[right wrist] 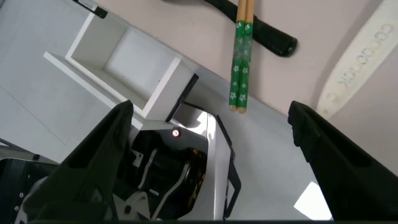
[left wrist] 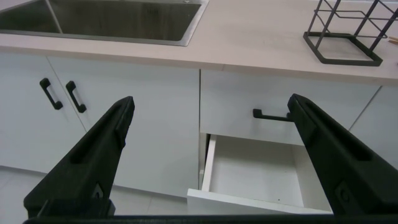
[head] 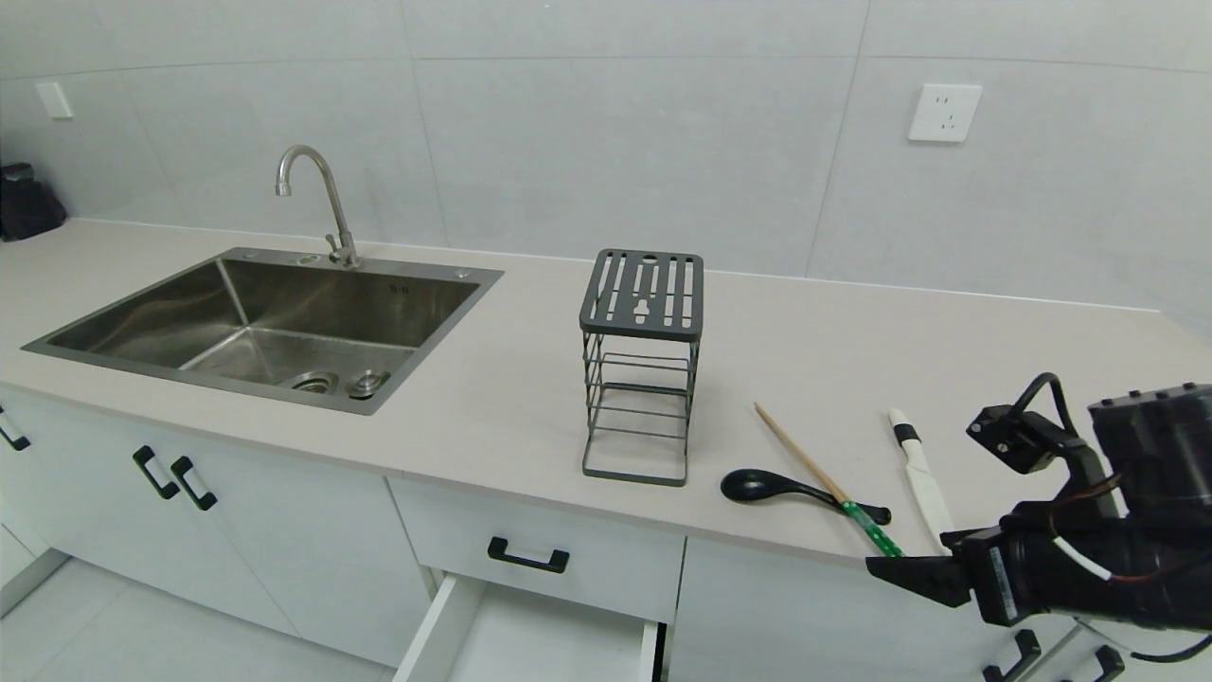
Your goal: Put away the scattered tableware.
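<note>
- The right gripper (right wrist: 211, 149) hangs in front of the desk's (head: 530, 379) front edge, at the right, with its jaws spread wide and nothing between them
- Its dark fingertip (head: 900, 573) sits just below the desk edge in the head view, close to the green ends of the chopsticks (head: 824, 478)
- The chopsticks are a wooden pair lying side by side and touching (green patterned at the near end); they run diagonally from mid-desk to the front edge
- A black spoon (head: 786, 488) lies flat on the desk, bowl toward the rack (head: 642, 365), and its handle passes under the chopsticks
- The right wrist view shows the chopsticks (right wrist: 241, 56) crossing the spoon handle (right wrist: 261, 34), their green tips reaching the desk's edge
- A white knife (head: 923, 478) with a dark band near its far end lies on the desk just right of the chopsticks, apart from them
- The rack is a dark wire frame with a slotted top, standing upright on the desk between the sink (head: 256, 322) and the tableware, holding nothing
- The left gripper (left wrist: 211, 162) is above desk height in front of the cabinets, jaws wide apart and empty, facing the drawer (left wrist: 261, 177)
- The drawer stands pulled out below the desk, under the rack, and its white inside is bare
- A curved tap (head: 317, 204) rises behind the steel sink at the desk's left
- White cabinet doors with black handles (left wrist: 59, 93) stand below the sink
</note>
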Motion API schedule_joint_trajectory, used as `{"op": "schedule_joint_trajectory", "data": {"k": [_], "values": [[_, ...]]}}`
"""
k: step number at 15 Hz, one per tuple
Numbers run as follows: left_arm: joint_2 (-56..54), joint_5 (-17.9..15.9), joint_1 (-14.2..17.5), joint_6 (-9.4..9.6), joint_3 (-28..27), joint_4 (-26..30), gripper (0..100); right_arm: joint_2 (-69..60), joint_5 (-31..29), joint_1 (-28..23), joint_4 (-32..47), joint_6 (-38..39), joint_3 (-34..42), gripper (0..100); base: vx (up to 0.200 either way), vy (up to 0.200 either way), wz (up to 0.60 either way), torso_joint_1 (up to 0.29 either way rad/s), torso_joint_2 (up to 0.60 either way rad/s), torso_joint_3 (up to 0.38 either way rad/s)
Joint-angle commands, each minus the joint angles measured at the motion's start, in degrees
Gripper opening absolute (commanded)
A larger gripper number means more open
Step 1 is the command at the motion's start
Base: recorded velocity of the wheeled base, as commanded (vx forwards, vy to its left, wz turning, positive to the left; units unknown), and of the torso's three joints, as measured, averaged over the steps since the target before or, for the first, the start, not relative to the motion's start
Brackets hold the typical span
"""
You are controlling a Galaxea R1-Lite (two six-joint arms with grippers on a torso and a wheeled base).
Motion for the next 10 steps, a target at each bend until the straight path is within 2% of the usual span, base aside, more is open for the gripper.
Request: {"op": "schedule_joint_trajectory", "data": {"k": [1,10], "values": [[0.07,0.00,0.00,0.02,0.00,0.00,100,5.54,-0.03,0.43,-1.25,0.02,-0.89,100,0.000,0.000,0.00,0.000,0.00,0.000],[0.07,0.00,0.00,0.02,0.00,0.00,100,11.61,-0.20,1.40,-3.97,-0.07,-2.56,100,0.000,0.000,0.00,0.000,0.00,0.000]]}}
